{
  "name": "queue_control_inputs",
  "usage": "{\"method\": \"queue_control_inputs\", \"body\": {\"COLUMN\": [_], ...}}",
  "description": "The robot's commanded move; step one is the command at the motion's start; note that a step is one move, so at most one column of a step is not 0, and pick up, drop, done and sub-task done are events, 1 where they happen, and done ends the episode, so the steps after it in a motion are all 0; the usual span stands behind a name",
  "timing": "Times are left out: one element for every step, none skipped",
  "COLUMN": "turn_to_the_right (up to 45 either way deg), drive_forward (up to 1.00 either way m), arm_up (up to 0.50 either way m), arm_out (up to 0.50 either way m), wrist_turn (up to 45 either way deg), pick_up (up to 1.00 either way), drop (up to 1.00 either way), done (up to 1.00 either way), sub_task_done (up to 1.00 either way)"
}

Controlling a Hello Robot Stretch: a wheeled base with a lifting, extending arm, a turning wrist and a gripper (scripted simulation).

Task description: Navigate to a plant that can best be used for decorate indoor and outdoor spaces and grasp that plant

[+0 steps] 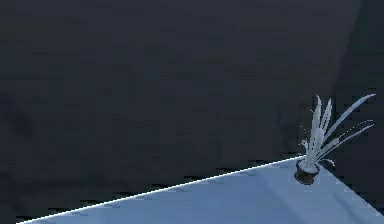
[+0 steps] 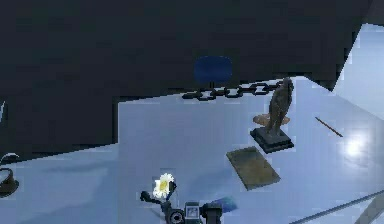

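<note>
A plant (image 1: 325, 135) with long pale, narrow leaves stands in a small dark pot (image 1: 308, 172) near the edge of a pale blue tabletop (image 1: 230, 200), at the forward view's right. In the arm side view a dark pot (image 2: 5, 182) sits at the left edge on the same pale surface. The gripper (image 2: 155, 197) shows low in the arm side view just left of the middle, over the tabletop. A small yellow-white blob (image 2: 163, 183) lies at its far end, so I cannot tell whether it holds anything.
On the tabletop (image 2: 180, 130) stand a brown bird statue (image 2: 278, 112) on a dark base, a flat tan book (image 2: 252, 166), a thin pencil (image 2: 328, 126) and a dark chain (image 2: 232, 92). A round blue thing (image 2: 213, 70) sits behind the far edge. Dark wall surrounds the table.
</note>
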Motion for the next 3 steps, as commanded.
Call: {"method": "queue_control_inputs", "body": {"turn_to_the_right": [0.0,0.0,0.0], "drive_forward": [0.00,0.00,0.00], "arm_up": [0.00,0.10,0.00], "arm_out": [0.00,0.00,0.00], "wrist_turn": [0.0,0.0,0.0], "pick_up": [1.00,0.00,0.00], "drop": [0.00,0.00,0.00], "done": [0.00,0.00,1.00], "sub_task_done": [0.00,0.00,0.00]}}
